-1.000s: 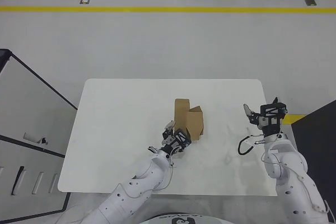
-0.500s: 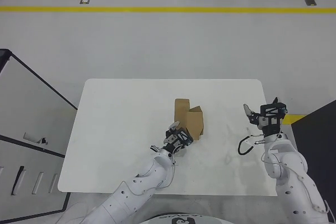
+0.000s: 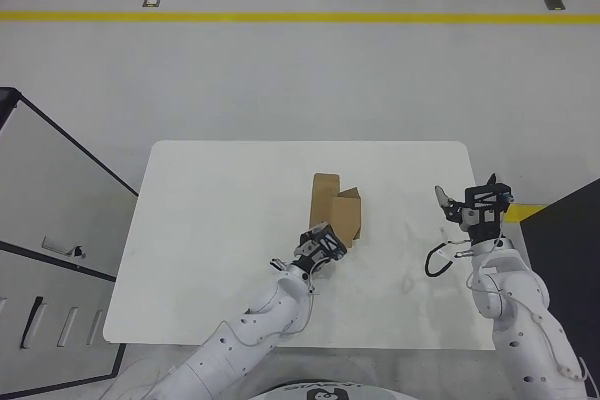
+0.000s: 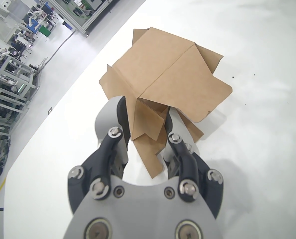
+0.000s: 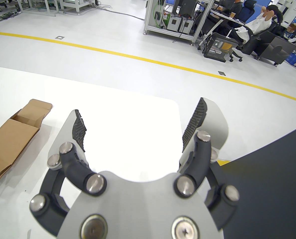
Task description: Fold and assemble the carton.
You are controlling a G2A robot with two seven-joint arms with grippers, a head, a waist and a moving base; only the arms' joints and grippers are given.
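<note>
Risk gathers at the one flap in the grip. The left gripper (image 4: pixel 145 116), a two-fingered grey metal pincer with black ribbed pads, has its fingers drawn in narrow around a creased end flap of the brown corrugated cardboard carton (image 4: pixel 167 75). The pads appear to touch the flap on both sides. The carton lies near the middle of the white matte table (image 3: pixel 210 220), half collapsed, its broad top panel tilted and loose flaps splayed beneath and behind it.

Since only that thin flap is held, a pull or twist could bend it along the wrong line or tear it at the score. It could also drag the whole light carton across the smooth tabletop rather than fold it. Nothing braces the far end: the right gripper (image 5: pixel 140 111), of the same build, hangs wide open with nothing between its fingers, well apart from the carton near the table's right edge. A flap springing back is also likely, because the board looks stiff and its creases shallow.

The cardboard is plain, dull and unprinted, with straight scored lines, one rounded corner on the top panel and notched, angular flap edges. The pads' ridged rubber should bite well on its dry paper face.
</note>
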